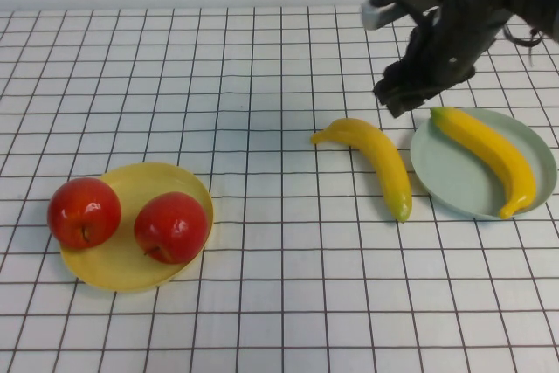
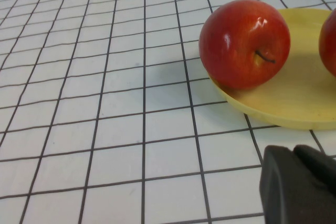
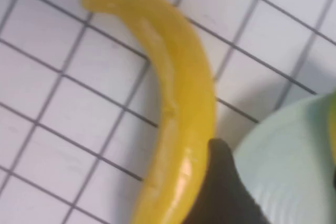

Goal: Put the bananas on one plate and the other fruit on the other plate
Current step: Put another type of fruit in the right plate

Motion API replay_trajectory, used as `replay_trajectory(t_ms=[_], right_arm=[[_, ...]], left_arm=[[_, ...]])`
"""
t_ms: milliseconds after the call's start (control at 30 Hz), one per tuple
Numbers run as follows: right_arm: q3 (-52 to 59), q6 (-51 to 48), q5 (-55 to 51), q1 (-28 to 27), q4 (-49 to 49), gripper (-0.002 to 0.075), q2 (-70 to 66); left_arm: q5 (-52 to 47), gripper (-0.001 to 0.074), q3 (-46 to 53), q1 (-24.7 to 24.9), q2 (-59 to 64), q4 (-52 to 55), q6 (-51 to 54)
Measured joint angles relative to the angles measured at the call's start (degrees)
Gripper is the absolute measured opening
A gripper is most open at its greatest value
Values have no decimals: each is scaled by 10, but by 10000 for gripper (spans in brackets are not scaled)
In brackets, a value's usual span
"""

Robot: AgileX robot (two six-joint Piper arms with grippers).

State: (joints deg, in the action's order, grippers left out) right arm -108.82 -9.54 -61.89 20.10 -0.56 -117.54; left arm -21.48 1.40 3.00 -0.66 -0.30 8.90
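One banana (image 1: 371, 162) is off-plate on the worktop (image 1: 262, 85), just left of the mint plate (image 1: 467, 185), its long axis running diagonally from far-left to near-right. The right tool (image 1: 410, 93) hangs just behind it, way nearer than the left tool (image 2: 299, 187) by the apples (image 1: 170, 226). The left tool is shut, the right one part open.

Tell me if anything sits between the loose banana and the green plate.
Nothing visible does. The loose banana lies on the table right beside the green plate, which holds the other banana. The right gripper hovers above them; the left gripper is by the yellow plate.
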Motion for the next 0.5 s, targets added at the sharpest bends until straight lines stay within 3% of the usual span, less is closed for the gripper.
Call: replay_trajectory(t_ms=[233, 500], right_arm=[[-6, -8, 0, 42, 18, 394, -64], [-12, -10, 4, 48, -19, 395, -94]], left_arm=[[0, -4, 0, 0, 0, 0, 0], [0, -3, 0, 0, 0, 0, 0]])
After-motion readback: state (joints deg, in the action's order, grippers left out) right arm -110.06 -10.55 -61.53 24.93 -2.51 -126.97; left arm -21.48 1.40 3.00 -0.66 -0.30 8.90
